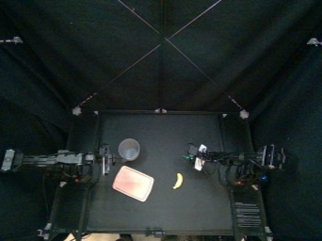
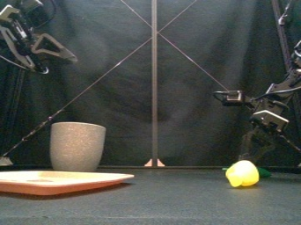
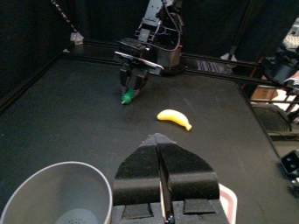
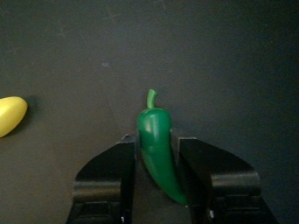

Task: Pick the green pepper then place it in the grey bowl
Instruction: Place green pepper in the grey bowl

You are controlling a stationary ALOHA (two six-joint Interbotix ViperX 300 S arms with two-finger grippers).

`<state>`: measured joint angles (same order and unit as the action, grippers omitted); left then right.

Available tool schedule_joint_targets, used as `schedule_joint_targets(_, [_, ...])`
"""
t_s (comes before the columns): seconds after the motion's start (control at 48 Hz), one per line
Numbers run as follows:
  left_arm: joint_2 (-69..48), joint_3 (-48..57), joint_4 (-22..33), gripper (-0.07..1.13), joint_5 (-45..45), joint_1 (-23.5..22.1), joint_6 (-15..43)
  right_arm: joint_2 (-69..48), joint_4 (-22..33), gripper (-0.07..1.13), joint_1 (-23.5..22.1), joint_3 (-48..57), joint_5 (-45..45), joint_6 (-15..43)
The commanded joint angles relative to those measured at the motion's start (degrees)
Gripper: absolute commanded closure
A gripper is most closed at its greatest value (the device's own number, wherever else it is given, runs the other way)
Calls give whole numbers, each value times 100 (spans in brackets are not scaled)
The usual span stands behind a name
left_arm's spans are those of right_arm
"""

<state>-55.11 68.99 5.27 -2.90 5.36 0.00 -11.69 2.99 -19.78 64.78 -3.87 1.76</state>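
**A:** Where is the green pepper (image 4: 156, 162) lying relative to the right gripper (image 4: 158, 140)?

**B:** Right inside it. In the right wrist view the pepper is lying between the two jaws. Its long axis is running in line with them, with the stem pointing out past the tips. The jaws are pressing on both flanks, so I'm reading it as pinched, low over the counter (image 1: 189, 132).

**A:** And the left gripper (image 3: 162, 144)?

**B:** Its jaws are pressed together on nothing. It is hanging just beside the grey bowl (image 1: 130, 148), nearer the bowl but well apart from the pepper.

**A:** Which way is the carry going, then?

**B:** Sideways from the right gripper, toward the left arm's side. The top view is showing that. The right wrist view is showing no bowl, only a yellow toy (image 4: 10, 114) off to one side. The front view is giving just a green sliver behind that toy.
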Motion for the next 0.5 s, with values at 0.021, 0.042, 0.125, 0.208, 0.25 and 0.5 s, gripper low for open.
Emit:
schedule_joint_targets(0.021, [26, -62, -18, 95, -26, 0, 9, -62, -9, 41, 44, -158, -35, 9])
schedule_joint_targets(0.042, [18, -62, -18, 95, -26, 0, 9, -62, -9, 41, 62, -185, -26, 9])
schedule_joint_targets(0.125, [18, -53, -9, 95, -18, 0, 9, -132, -9, 41, 149, -343, -26, 9])
schedule_joint_targets(0.208, [26, -44, 0, 95, -18, 0, 9, -149, 26, 41, 220, -483, 9, 0])
schedule_joint_targets(0.25, [18, -44, 0, 95, -26, 0, 0, -114, 35, 41, 220, -519, 88, 0])
schedule_joint_targets(0.5, [26, -26, -18, 95, -26, 9, 9, -149, 53, 41, 378, -1081, 167, -26])
